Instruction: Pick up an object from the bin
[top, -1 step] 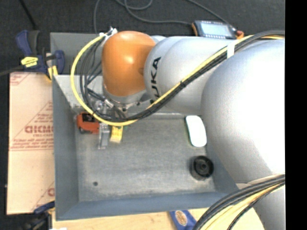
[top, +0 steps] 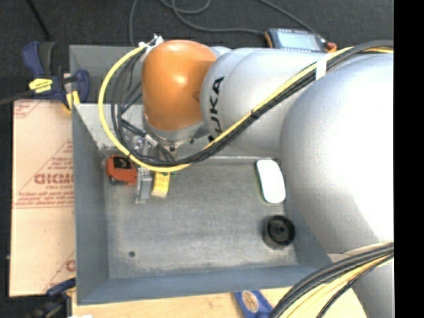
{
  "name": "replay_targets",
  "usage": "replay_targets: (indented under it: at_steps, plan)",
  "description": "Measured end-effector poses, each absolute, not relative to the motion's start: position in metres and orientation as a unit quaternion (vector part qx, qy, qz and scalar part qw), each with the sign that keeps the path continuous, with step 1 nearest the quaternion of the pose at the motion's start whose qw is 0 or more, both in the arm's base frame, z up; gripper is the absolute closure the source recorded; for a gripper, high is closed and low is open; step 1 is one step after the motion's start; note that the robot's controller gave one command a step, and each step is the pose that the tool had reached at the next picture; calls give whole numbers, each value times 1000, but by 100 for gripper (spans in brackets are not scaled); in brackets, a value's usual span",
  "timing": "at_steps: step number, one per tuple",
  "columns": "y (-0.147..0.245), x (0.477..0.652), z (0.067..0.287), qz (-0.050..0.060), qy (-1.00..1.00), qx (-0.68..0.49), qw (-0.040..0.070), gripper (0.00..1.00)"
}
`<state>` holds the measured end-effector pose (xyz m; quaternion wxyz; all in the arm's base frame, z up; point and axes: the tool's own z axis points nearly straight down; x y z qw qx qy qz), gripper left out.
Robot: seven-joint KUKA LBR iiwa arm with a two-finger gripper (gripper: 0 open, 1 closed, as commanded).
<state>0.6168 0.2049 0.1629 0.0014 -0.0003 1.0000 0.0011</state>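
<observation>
My gripper (top: 142,192) reaches down from under the orange cover to the bin's back left part. A small yellow block (top: 160,185) lies right beside it, touching or nearly touching its right side. Just to its left, against the left wall, sits a small orange and black thing (top: 118,169). I cannot tell whether anything is held.
A white oval thing (top: 270,181) lies at the right of the bin floor, with a black round knob-like thing (top: 278,230) a little in front of it. The arm covers the bin's back and right side.
</observation>
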Motion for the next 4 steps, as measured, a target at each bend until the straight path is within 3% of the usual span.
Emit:
replay_targets:
  at_steps: [1, 2, 3, 4]
  plan:
    - [164, 633, 109, 0, 998, -70, 3, 0]
    - [108, 641, 140, 0, 999, -38, 3, 0]
    - [121, 651, 126, 0, 981, -193, 4, 0]
    - [120, 655, 69, 1, 980, -199, 3, 0]
